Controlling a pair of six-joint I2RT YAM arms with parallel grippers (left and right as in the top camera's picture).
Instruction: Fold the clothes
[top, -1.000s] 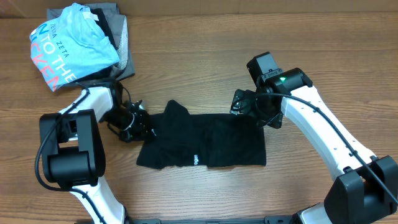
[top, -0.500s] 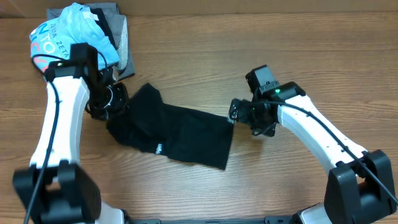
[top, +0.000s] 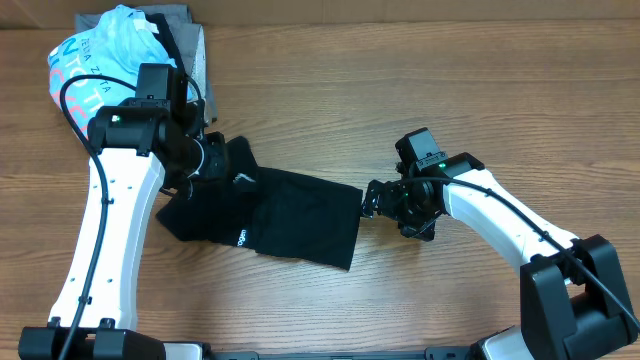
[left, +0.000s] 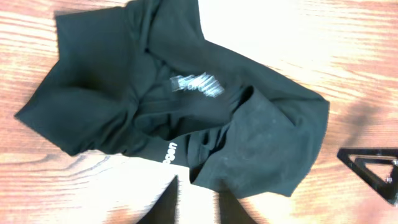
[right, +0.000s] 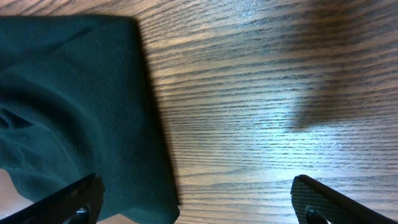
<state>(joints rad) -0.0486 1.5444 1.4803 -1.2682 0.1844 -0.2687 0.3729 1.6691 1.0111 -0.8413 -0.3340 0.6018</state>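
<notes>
Lying rumpled across the middle of the wooden table (top: 450, 90), the black T-shirt (top: 290, 215) is partly doubled over, its left end bunched. The left gripper (top: 205, 160) hovers above that bunch, jaws seemingly parted a little and empty. The right gripper (top: 372, 200) stands wide at the shirt's right edge, gripping nothing. A fold looks half done; the next move calls for regrasping and flattening the bunched end.

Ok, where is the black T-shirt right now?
Overhead, the black T-shirt lies rumpled on the table, left of centre, between the left gripper and right gripper, below the light blue tee.
</notes>
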